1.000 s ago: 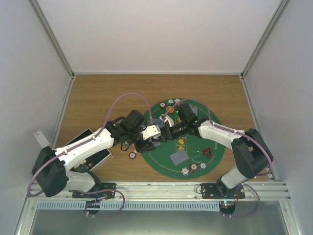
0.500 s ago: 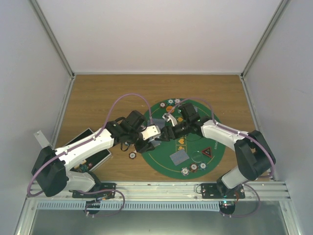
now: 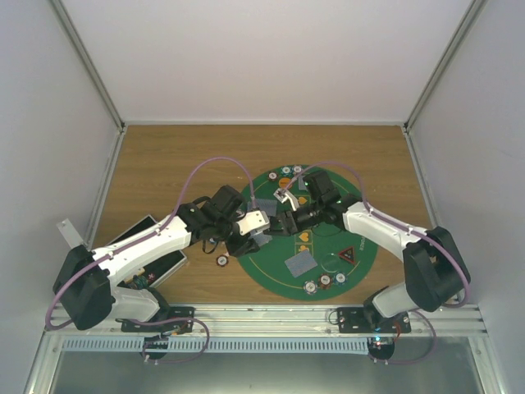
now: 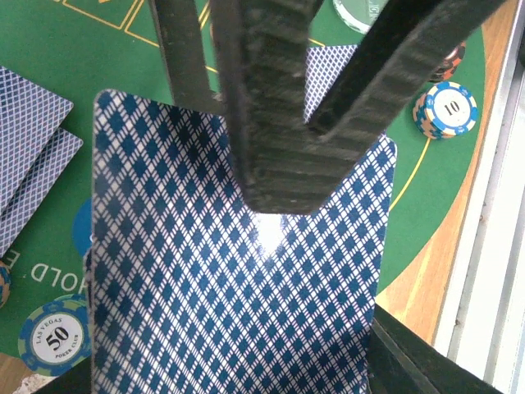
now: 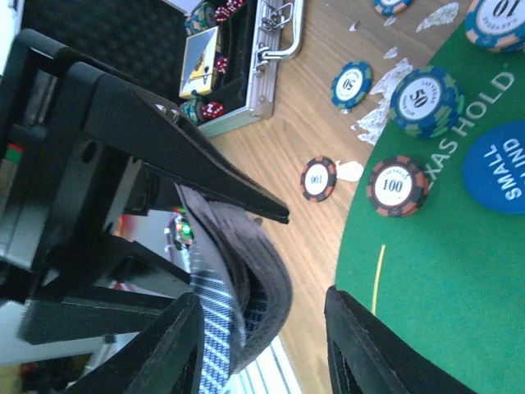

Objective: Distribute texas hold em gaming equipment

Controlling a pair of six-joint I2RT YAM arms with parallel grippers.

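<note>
**My two grippers meet on one stack of playing cards point(image 4: 238, 287) above the green mat point(image 3: 275, 275).**

Nearest my bases, three poker chips point(image 3: 326, 281) line the mat's near rim. The grey-backed cards point(image 3: 300, 263) and the red-black triangle marker point(image 3: 347, 256) lie just behind them. A stray chip point(image 3: 222, 261) sits on the wooden table point(image 3: 180, 164), between the mat and the black case point(image 3: 156, 250). At mid-mat my left gripper point(image 3: 261, 238) is clamped tight on the end of the stack nearest its wrist, with the blue diamond back facing that wrist's camera. My right gripper point(image 5: 262, 300) straddles the opposite edge with jaws part-way apart. A gap shows on one side of the stack, so the jaws have not closed on it. Beyond, more chips point(image 3: 285, 171) sit along the mat's far rim.
</note>
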